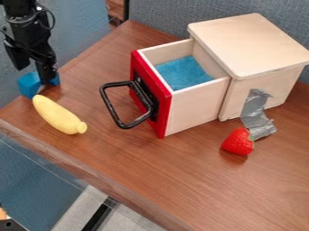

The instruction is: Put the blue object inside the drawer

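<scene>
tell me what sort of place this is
Probably a robot test bench in an office or lab: a black robot arm over a wooden table, fabric-like partition panels behind, and a small drawer box held with silver tape.

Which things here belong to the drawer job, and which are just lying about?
Job:
angular blue block
open red-fronted wooden drawer in its pale wooden cabinet

Not involved:
curved yellow banana-shaped toy
red strawberry-shaped toy
crumpled silver tape on the cabinet
</scene>
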{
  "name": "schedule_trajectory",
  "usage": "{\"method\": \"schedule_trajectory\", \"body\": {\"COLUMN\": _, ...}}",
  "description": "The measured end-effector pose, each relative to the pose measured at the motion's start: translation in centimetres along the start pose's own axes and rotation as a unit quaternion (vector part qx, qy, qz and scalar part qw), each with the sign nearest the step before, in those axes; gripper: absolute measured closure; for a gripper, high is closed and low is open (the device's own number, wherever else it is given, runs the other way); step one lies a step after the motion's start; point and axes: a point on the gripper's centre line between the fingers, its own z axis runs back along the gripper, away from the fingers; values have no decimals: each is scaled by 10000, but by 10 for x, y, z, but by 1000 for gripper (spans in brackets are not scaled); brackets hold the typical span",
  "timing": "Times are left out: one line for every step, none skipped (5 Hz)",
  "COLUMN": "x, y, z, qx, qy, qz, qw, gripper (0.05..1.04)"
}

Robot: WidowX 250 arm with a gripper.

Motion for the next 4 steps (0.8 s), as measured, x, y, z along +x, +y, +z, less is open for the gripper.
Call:
{"method": "schedule_trajectory", "body": {"x": -3, "y": 0, "z": -6, "qx": 10, "qy": 91, "qz": -8, "qw": 10000, "gripper": 83}}
{"method": "schedule_trajectory", "body": {"x": -4, "y": 2, "z": -13, "qx": 41, "qy": 130, "qz": -15, "qw": 9999, "gripper": 83}}
{"method": "schedule_trajectory", "body": {"x": -6, "y": 5, "z": -23, "qx": 100, "qy": 250, "qz": 16, "qw": 9996, "gripper": 136}}
{"method": "schedule_trajectory", "body": {"x": -4, "y": 8, "z": -28, "qx": 220, "qy": 182, "qz": 208, "qw": 9994, "gripper": 412}}
